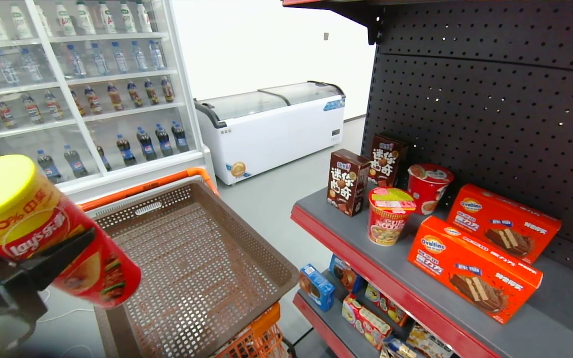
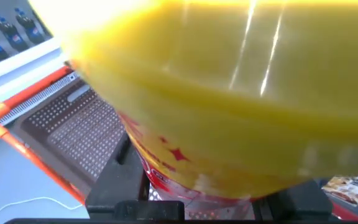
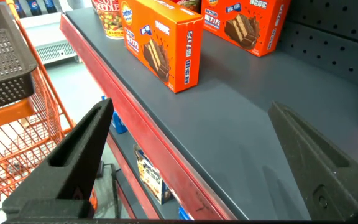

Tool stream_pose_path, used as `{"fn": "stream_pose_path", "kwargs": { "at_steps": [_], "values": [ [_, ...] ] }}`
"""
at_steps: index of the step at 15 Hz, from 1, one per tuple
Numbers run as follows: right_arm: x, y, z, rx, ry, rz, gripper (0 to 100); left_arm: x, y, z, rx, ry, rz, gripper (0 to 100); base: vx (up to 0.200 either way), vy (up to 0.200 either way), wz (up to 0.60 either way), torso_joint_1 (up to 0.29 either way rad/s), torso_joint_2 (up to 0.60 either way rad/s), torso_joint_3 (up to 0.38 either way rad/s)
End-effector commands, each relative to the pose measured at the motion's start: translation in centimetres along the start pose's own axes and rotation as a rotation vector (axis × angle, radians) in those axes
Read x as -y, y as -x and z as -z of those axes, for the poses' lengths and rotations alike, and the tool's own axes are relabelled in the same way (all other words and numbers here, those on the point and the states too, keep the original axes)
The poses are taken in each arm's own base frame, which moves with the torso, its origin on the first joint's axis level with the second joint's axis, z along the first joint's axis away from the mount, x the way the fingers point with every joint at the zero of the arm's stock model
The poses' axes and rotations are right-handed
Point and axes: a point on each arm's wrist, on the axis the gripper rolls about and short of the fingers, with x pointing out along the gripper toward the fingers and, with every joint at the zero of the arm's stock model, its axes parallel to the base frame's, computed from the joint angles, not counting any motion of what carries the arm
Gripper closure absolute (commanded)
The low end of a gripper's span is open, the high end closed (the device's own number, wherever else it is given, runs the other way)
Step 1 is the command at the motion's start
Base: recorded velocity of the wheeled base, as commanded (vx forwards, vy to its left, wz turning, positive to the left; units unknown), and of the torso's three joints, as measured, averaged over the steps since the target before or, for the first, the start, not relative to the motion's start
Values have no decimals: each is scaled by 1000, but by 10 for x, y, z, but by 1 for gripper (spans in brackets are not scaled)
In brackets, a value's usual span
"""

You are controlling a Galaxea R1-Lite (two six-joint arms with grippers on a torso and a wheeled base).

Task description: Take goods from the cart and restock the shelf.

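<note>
From where I stood, the left tool (image 1: 43,263) was clamped around a red cardboard chip canister with a yellow plastic lid (image 1: 52,233). Its dark fingers crossed the tube at about mid-body, below the lid. The canister hung tilted, lid uppermost and leaning toward the robot, over the near left corner of the brown perforated plastic cart basket (image 1: 192,258). It was well apart from the grey shelf deck with the red front edge (image 1: 570,313). I judged the canister to be light, with a stiff wall that would nonetheless dent under a hard squeeze, and its contents would break easily. The glossy wrapper looked slippery, so a firm but moderate hold across the middle of the cylinder seemed the right place. The lid seemed a poor one, since it could pop off. Held at that slant, it would need righting before it could stand on its base. The right tool (image 3: 191,112) hovered over a bare stretch of the shelf deck with its two fingers spread wide, holding nothing. The orange rectangular wafer boxes (image 1: 473,268) lay just beyond it. A red noodle cup (image 1: 388,216) stood farther along the deck, so the open grey surface near the right tool looked a likely spot for the canister.
</note>
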Motion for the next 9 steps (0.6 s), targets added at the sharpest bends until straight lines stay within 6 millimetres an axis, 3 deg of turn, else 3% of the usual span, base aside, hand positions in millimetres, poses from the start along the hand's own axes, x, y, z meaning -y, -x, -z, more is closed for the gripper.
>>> {"fn": "stream_pose_path", "kwargs": {
  "at_steps": [1, 4, 9],
  "values": [
    [0, 0, 0, 0, 0, 0, 0, 4, 45, 12, 75, 0, -4, 100, 0, 0, 0, 0, 0, 0],
    [0, 0, 0, 0, 0, 0, 0, 4, 70, 23, 78, 5, -37, 100, 0, 0, 0, 0, 0, 0],
    [0, 0, 0, 0, 0, 0, 0, 8, 92, 47, 63, -2, -31, 100, 0, 0, 0, 0, 0, 0]
  ]
}}
